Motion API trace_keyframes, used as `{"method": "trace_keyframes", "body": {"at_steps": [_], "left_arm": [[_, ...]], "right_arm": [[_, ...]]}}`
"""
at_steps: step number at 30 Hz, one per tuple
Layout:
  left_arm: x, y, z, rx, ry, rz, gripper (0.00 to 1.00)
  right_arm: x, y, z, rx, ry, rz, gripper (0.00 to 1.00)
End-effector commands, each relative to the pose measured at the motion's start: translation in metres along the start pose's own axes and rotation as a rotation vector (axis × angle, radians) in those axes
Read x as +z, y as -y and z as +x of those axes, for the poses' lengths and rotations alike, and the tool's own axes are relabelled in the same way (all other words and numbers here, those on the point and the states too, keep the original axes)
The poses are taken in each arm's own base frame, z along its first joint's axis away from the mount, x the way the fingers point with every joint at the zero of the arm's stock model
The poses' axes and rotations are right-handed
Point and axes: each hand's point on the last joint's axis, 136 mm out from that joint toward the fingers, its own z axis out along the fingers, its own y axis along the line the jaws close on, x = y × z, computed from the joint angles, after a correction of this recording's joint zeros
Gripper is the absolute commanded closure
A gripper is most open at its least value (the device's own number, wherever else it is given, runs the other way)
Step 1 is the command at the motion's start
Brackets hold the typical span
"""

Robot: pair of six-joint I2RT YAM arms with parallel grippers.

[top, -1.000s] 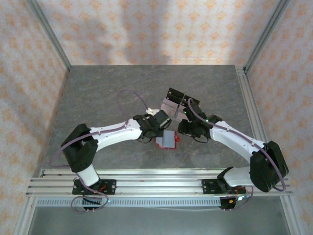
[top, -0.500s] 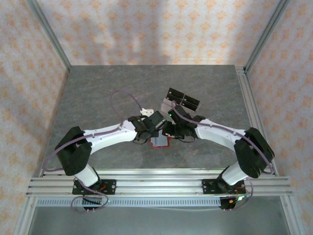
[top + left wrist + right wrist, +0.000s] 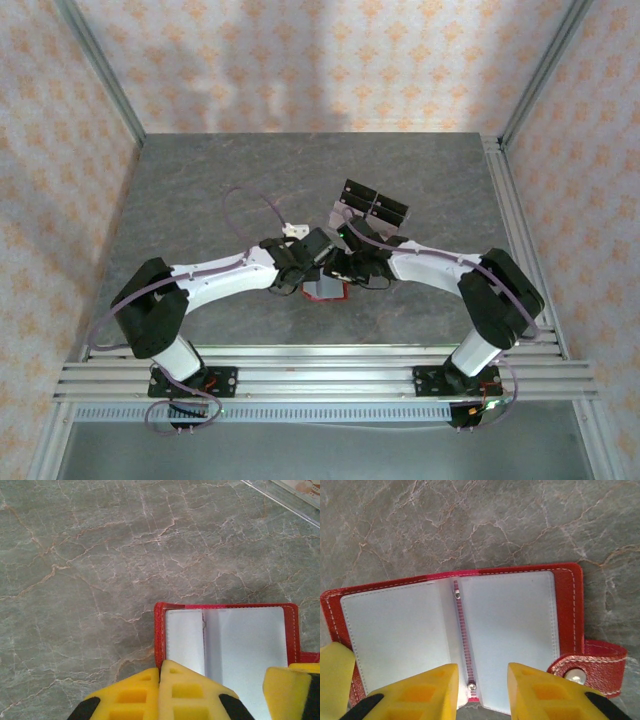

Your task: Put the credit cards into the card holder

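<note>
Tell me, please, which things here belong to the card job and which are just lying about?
Job:
- open red card holder
- credit cards, on the table beyond it

Just there:
- grey marble-look table
- aluminium rails at the near edge

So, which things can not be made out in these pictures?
Top external: the left gripper and right gripper cover most of the card holder; the credit cards are too small to count.
Left wrist: yellow fingers and the bottom edge hide its near side.
Right wrist: yellow fingers hide its near edge too.
</note>
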Motion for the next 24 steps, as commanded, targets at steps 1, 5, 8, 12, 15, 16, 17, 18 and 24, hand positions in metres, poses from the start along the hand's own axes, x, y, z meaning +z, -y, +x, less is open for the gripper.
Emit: {"method": "trace_keyframes", "body": {"at_steps": [1, 5, 8, 12, 15, 16, 17, 18, 24], "left_arm": [[-0.008, -0.004, -0.012, -0.033, 0.049, -0.002, 1.0], [-0.008, -0.005, -0.013, -0.032, 0.049, -0.004, 1.0], [-0.008, -0.005, -0.013, -0.035, 0.051, -0.002, 1.0], [-0.007, -0.006, -0.012, -0.032, 0.049, -0.008, 1.0], [-0.006, -0.012, -0.012, -0.036, 0.053, -0.033, 1.0], [-0.006, -0.015, -0.012, -0.037, 0.054, -0.045, 1.0], [-0.006, -0.019, -0.012, -0.038, 0.056, -0.059, 1.0], [-0.007, -0.023, -0.013, -0.042, 0.059, -0.068, 1.0], [-0.013, -0.049, -0.022, -0.073, 0.082, -0.104, 0.53]], "right_arm": [[0.004, -0.007, -0.007, 0.001, 0.019, -0.009, 0.69], [0.009, -0.002, -0.004, 0.009, 0.009, 0.002, 0.69], [0.01, -0.002, -0.004, 0.009, 0.008, -0.002, 0.69], [0.012, 0.001, -0.003, 0.009, 0.003, 0.008, 0.67], [0.017, 0.006, -0.002, 0.013, -0.004, 0.026, 0.67], [0.019, 0.008, -0.001, 0.013, -0.005, 0.034, 0.68], [0.021, 0.01, 0.0, 0.016, -0.007, 0.042, 0.68], [0.022, 0.012, -0.001, 0.016, -0.007, 0.047, 0.68], [0.025, 0.018, 0.001, 0.018, -0.011, 0.064, 0.68]]}}
